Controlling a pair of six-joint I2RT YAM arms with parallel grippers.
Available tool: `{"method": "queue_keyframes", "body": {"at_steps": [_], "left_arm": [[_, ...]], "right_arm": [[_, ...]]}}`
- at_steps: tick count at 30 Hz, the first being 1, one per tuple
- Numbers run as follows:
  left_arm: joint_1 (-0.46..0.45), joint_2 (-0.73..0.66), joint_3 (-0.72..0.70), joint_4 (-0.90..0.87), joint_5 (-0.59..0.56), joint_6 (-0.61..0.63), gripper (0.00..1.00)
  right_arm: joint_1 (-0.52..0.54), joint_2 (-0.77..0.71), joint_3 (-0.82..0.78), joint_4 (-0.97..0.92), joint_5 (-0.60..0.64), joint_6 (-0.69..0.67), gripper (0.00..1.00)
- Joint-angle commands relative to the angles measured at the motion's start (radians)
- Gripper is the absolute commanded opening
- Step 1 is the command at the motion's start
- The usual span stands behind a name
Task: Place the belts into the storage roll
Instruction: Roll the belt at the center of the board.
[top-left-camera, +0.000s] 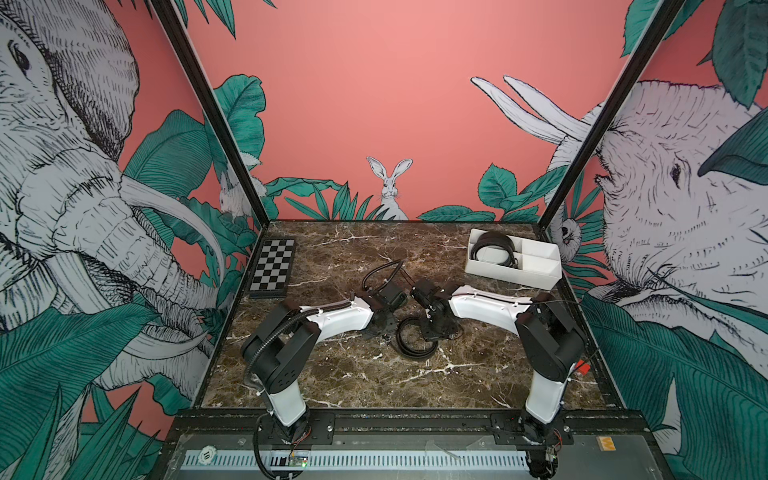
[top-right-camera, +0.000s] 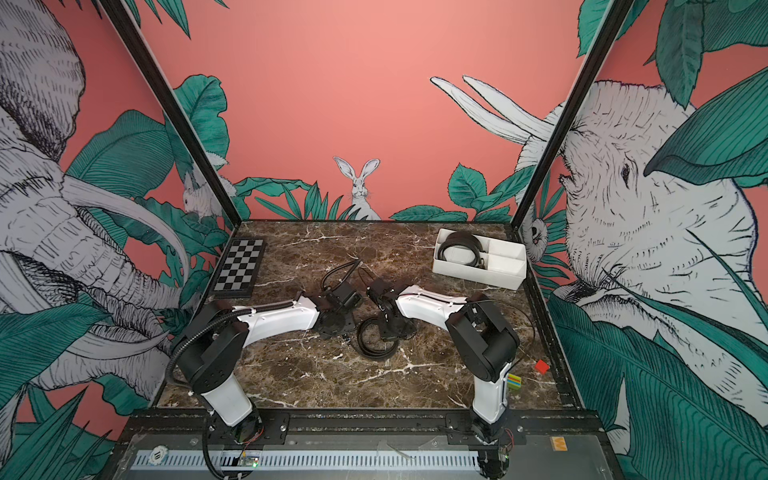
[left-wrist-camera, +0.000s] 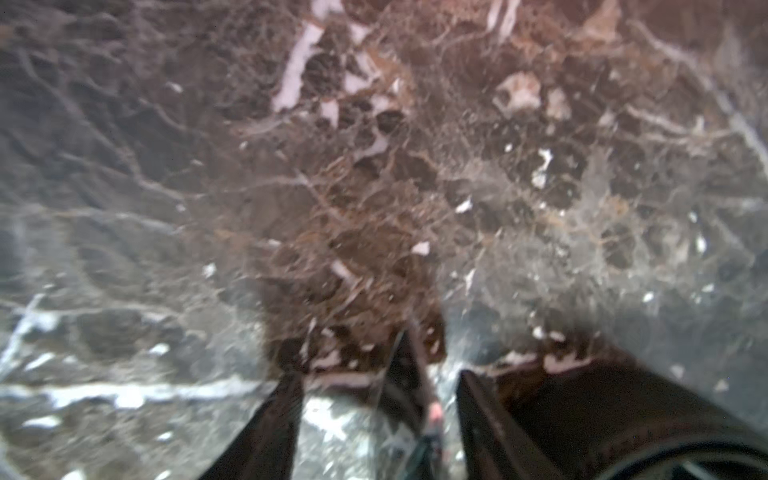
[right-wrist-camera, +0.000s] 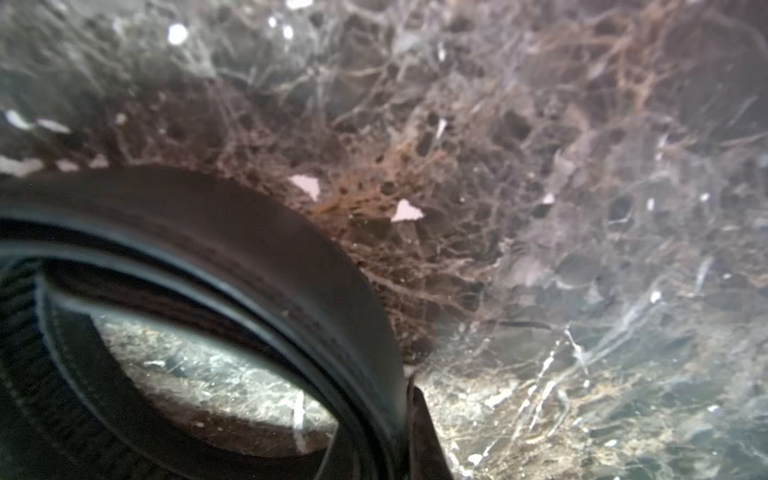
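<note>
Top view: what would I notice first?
The white left arm and right arm meet in the middle at a coiled black belt. In the far right corner, a white tray holds a second belt. A checkered board lies far left.

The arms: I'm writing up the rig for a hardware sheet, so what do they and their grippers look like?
The left arm and right arm have smooth white links between bulky black joint housings. A ribbed black hose runs along the left one. The left gripper has dark, tapered fingers.
</note>
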Motion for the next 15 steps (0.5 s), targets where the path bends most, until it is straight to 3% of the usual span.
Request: {"method": "queue_keyframes", "body": {"at_steps": [1,5,9,15], "left_arm": [[0.004,-0.115,-0.006,-0.037,-0.013,-0.041,0.79],[-0.020,-0.210,-0.007,-0.114,0.004,-0.122,0.87],[-0.091,-0.292,-0.049,-0.192,0.077,-0.301,0.91],[-0.234,-0.324,-0.213,0.104,0.174,-0.653,0.91]], "right_arm": [[0.027,0.052,-0.016,-0.047,-0.076,0.022,0.00],[0.027,0.057,-0.016,-0.050,-0.066,0.024,0.00],[0.026,0.056,-0.011,-0.055,-0.058,0.026,0.00],[0.027,0.063,0.000,-0.055,-0.054,0.023,0.00]]}}
